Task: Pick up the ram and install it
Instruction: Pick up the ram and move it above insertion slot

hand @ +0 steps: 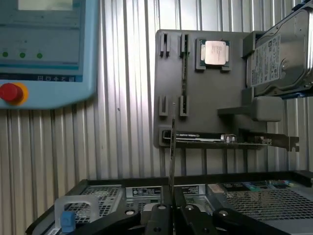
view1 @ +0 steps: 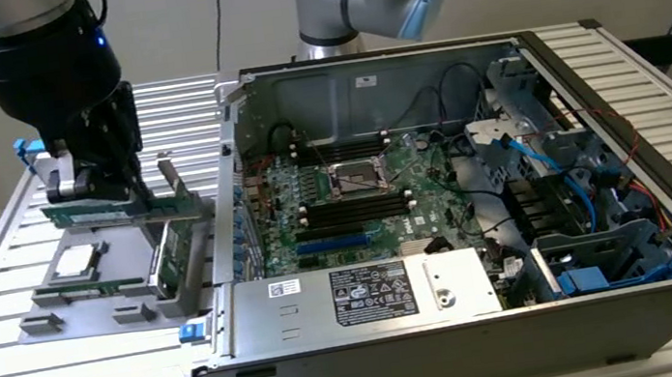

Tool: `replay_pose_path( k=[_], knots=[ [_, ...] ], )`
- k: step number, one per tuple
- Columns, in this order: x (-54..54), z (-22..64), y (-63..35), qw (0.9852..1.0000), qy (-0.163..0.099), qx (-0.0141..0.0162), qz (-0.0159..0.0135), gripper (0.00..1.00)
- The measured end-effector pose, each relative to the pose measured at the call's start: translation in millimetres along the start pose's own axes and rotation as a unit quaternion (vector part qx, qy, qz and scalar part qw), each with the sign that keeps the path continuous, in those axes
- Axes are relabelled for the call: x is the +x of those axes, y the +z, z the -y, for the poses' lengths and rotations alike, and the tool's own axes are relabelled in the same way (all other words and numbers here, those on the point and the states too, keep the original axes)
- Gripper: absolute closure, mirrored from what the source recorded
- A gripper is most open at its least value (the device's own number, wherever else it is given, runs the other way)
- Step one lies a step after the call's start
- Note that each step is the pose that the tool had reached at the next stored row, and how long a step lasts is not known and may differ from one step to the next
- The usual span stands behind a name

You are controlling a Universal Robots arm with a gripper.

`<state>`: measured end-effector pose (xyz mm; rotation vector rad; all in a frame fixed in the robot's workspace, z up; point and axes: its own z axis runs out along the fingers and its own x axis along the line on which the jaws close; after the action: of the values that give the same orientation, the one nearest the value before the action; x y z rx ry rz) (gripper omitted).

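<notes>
The tool [view1: 90,194] grips the ram [view1: 137,212] above the grey holder [view1: 117,251]; carrying it well needs a firm, level hold.

Bright even overhead light, glare on table [view1: 87,368], PC case [view1: 462,352] dim inside.

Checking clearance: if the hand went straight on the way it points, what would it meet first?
Probably the gray holder tray beneath it. The hand is shut on the ram, whose leading edge would touch the tray first, beside the expansion card; depth is unclear.
</notes>
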<state>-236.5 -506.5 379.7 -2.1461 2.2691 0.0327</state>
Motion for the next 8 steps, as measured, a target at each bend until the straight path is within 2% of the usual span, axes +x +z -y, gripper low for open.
replay_pose_path(
  k=[8],
  knots=[
    [-1.8, 28.4, -8.9, 1.0000, -0.001, -0.0001, 0.0010, 0.87]
  ],
)
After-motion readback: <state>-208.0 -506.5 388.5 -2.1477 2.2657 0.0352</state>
